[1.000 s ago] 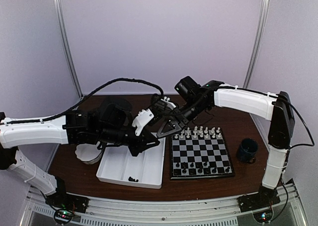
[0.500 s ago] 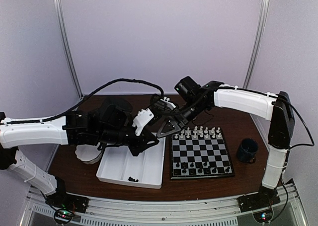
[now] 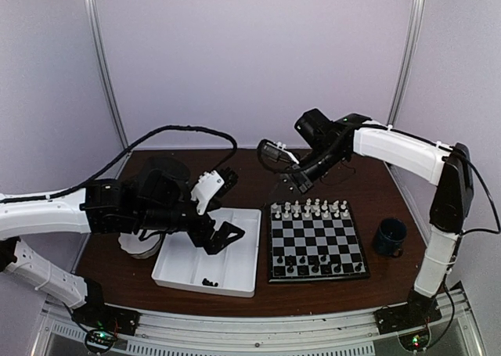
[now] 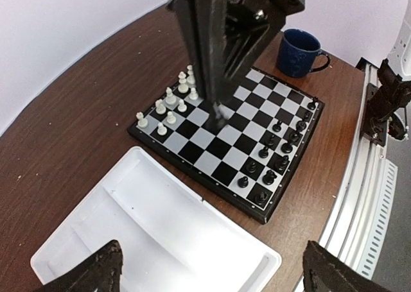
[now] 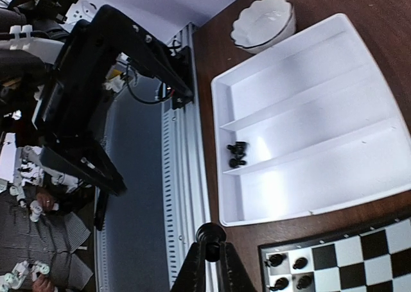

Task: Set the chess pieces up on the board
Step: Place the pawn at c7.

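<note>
The board [image 3: 317, 239] lies right of centre, with white chess pieces [image 3: 311, 209] on its far rows and black ones [image 3: 317, 264] on its near rows. High over the board's far left corner, my right gripper [image 3: 301, 185] is shut on a small black chess piece [image 5: 210, 233], whose round top shows above the fingertips [image 5: 225, 269]. My left gripper [image 3: 223, 237] hangs open and empty over the white tray [image 3: 188, 262]; its fingers [image 4: 90, 273] sit at the lower corners of the left wrist view. A few black pieces [image 5: 236, 154] lie in one tray compartment.
A dark blue mug [image 3: 389, 236] stands right of the board. A white scalloped bowl [image 5: 263, 22] sits left of the tray, mostly under the left arm in the top view. The metal rail [image 3: 258, 325] runs along the near table edge.
The two grippers were together above the tray's far right corner. The left one has opened and drawn back over the tray. The right one has shut on the black piece and moved up to the right.
</note>
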Robot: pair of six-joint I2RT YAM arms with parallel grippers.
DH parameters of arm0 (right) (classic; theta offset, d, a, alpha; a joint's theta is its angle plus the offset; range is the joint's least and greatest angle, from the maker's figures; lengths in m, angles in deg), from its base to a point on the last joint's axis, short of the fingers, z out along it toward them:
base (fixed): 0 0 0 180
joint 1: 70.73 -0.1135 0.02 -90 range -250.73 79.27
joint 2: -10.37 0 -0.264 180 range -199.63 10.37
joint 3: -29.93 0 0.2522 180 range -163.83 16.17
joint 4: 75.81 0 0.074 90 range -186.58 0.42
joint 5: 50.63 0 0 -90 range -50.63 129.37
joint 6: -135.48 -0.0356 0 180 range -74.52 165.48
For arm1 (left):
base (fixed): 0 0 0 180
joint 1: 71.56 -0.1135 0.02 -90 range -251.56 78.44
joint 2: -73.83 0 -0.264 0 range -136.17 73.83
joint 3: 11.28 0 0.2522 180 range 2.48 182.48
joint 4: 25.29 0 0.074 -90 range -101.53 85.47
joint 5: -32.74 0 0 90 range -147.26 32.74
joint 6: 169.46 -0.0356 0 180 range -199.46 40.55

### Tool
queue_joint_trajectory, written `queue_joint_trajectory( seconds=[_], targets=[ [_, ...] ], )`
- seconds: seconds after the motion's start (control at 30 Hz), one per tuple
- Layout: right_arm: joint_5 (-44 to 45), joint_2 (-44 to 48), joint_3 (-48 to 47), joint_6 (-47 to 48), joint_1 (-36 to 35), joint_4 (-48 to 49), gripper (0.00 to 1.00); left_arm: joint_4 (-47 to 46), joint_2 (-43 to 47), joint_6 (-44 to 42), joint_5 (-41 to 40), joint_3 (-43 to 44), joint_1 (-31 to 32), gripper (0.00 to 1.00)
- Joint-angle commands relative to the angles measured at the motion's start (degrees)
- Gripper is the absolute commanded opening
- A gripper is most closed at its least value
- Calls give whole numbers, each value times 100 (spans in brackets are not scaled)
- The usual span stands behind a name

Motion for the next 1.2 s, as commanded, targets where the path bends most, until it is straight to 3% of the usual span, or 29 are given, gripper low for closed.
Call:
queue_joint_trajectory(
  seconds=[0.0,0.17,0.47,0.63,1.17],
  targets=[
    [1279,914,540,1053,316,-347,6,-61,468,187,-746,-459,-6,98],
    [2847,2136,2047,1654,407,18,6,-156,484,728,-1900,-773,-38,98],
    [4579,3691,4142,2238,593,390,6,40,-207,794,-1787,-360,-163,98],
    [4734,3781,4637,2426,611,588,6,151,-459,824,-1592,-171,-157,97],
    [4544,2771,4750,2900,598,769,7,240,-92,1087,-1894,-486,-158,95]
  ],
)
